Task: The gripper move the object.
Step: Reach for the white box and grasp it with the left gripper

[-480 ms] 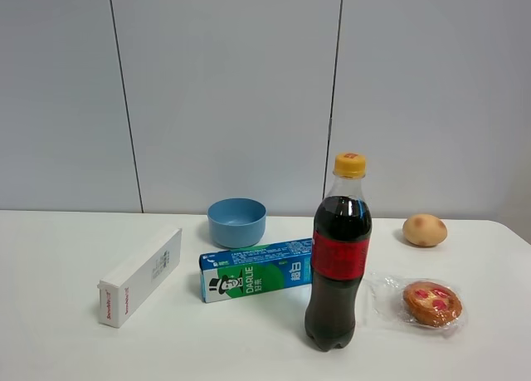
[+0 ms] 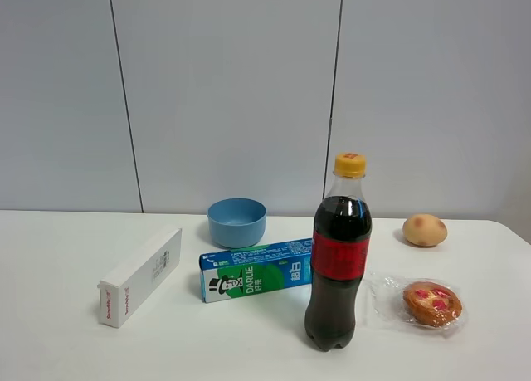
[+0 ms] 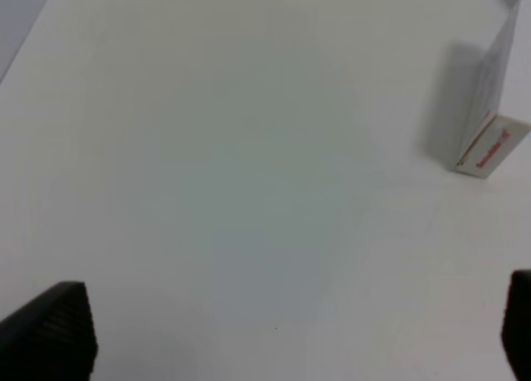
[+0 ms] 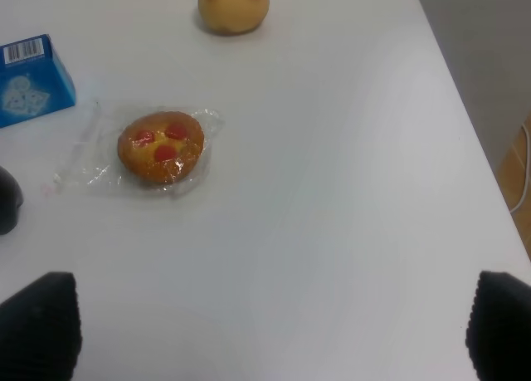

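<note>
The left end effector point(image 3: 282, 331) hangs released, jaws wide apart, over the table point(image 2: 50, 256) at the left, apart from the white box point(image 2: 141, 275), which lies on the left half with its red-lettered end nearest. To its right come a blue bowl point(image 2: 236, 222) farther back, a toothpaste box point(image 2: 255, 270) and a standing cola bottle point(image 2: 338, 256). Farthest right lie a wrapped pastry point(image 2: 431, 303) and a potato point(image 2: 425, 230) behind it, the right end effector point(image 4: 265, 327) released above the table there.

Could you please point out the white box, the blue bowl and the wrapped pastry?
white box point(image 2: 139, 258), exterior high view, long top face.
blue bowl point(image 2: 236, 230), exterior high view, outer wall.
wrapped pastry point(image 4: 161, 147), right wrist view, its top.
</note>
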Robot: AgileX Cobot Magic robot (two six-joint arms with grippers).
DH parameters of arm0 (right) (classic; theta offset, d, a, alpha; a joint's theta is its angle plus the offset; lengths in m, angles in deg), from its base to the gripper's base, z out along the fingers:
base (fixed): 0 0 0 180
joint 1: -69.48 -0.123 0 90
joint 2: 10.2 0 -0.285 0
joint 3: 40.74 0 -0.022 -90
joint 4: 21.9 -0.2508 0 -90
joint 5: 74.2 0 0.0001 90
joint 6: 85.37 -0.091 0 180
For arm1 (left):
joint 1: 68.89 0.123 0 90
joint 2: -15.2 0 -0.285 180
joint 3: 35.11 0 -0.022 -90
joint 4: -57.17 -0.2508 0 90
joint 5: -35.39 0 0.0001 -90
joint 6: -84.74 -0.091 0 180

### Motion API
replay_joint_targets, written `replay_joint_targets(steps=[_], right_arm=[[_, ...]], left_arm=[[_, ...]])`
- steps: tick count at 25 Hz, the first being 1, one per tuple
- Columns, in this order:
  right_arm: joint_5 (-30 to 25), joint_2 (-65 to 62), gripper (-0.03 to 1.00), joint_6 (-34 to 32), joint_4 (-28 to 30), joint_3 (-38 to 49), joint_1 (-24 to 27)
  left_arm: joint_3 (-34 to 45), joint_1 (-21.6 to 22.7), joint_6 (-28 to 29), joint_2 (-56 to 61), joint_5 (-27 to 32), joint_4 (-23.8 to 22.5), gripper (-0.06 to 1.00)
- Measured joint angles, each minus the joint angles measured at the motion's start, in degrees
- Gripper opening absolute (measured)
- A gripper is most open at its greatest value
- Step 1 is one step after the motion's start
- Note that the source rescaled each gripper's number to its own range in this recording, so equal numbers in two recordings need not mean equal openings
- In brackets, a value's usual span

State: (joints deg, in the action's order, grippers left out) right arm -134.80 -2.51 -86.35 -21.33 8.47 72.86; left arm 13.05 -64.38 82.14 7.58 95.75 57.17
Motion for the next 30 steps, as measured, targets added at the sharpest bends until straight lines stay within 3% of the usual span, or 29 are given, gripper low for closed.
replay_joint_targets(steps=[30], right_arm=[[0.0,0.0,1.0,0.0,0.0,0.0,0.0]], left_arm=[[0.0,0.0,0.0,0.0,0.0,0.0,1.0]])
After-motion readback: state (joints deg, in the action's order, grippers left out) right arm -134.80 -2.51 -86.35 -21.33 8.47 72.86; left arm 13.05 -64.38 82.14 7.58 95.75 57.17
